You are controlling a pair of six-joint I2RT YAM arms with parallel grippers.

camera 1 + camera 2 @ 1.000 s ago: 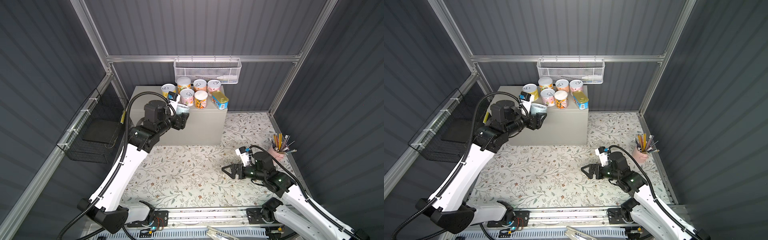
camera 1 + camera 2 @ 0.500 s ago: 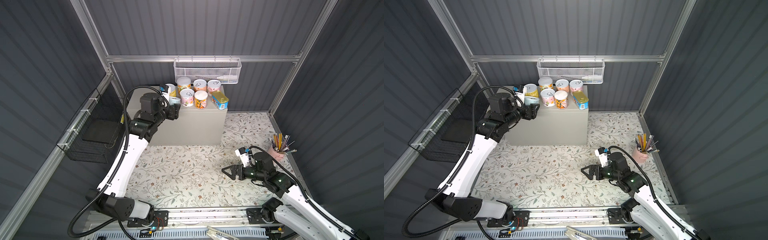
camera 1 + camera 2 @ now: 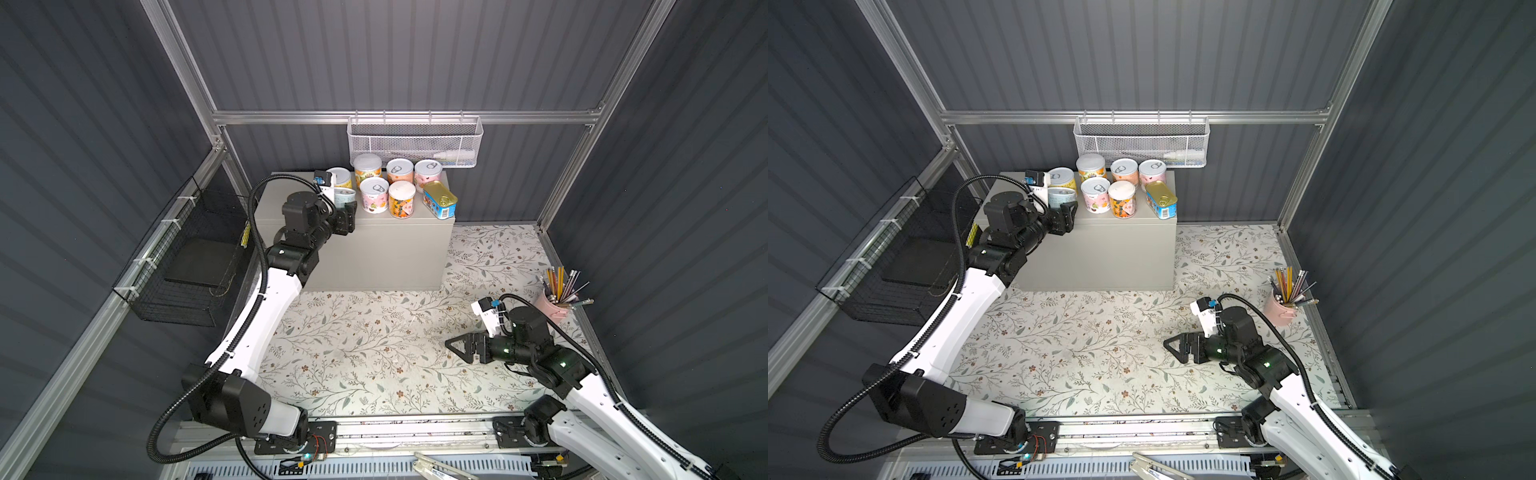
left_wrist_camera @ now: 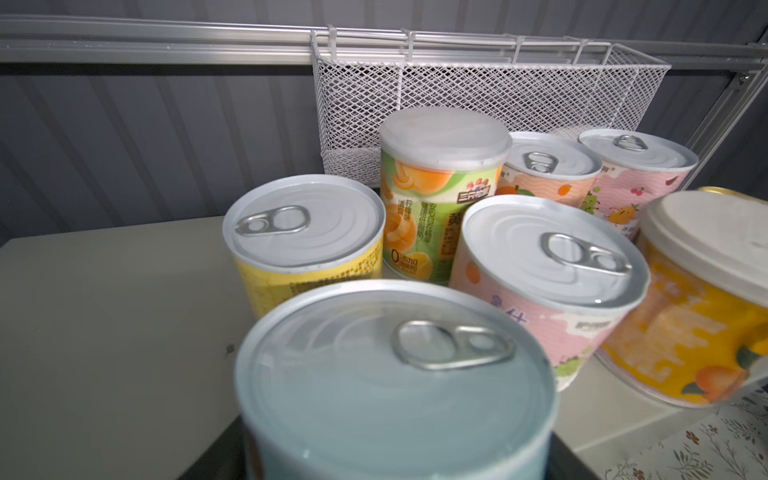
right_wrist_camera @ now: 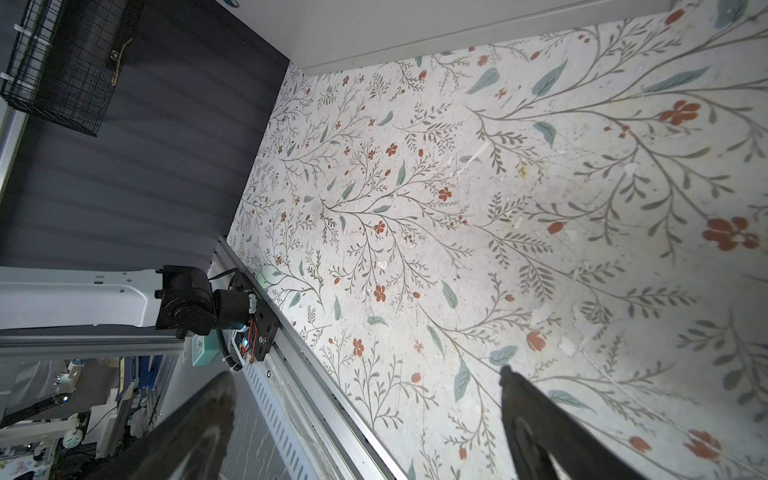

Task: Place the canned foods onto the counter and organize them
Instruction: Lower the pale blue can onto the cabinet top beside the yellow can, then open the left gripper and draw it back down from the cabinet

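Note:
My left gripper [image 3: 347, 212] is shut on a pale blue can [image 3: 345, 196] with a silver pull-tab lid, held upright over the front left part of the counter [image 3: 374, 249]. In the left wrist view this can [image 4: 395, 382] fills the foreground, just in front of a yellow can [image 4: 303, 237] and beside a pink can [image 4: 548, 270]. Several more round cans and a gold-topped blue tin [image 3: 439, 200] stand grouped on the counter's right half. My right gripper [image 3: 454, 347] hovers open and empty low over the floral mat, fingers [image 5: 523, 399] spread wide.
A white mesh basket [image 3: 413, 141] hangs on the back wall right above the cans. A black wire basket [image 3: 187, 257] hangs on the left wall. A pink pencil cup [image 3: 555, 305] stands at the right wall. The counter's left end [image 3: 278, 199] is bare.
My left arm has carried the pale blue can back and left, from ahead of the counter's front edge to over its top near the yellow can. The right arm has stayed put.

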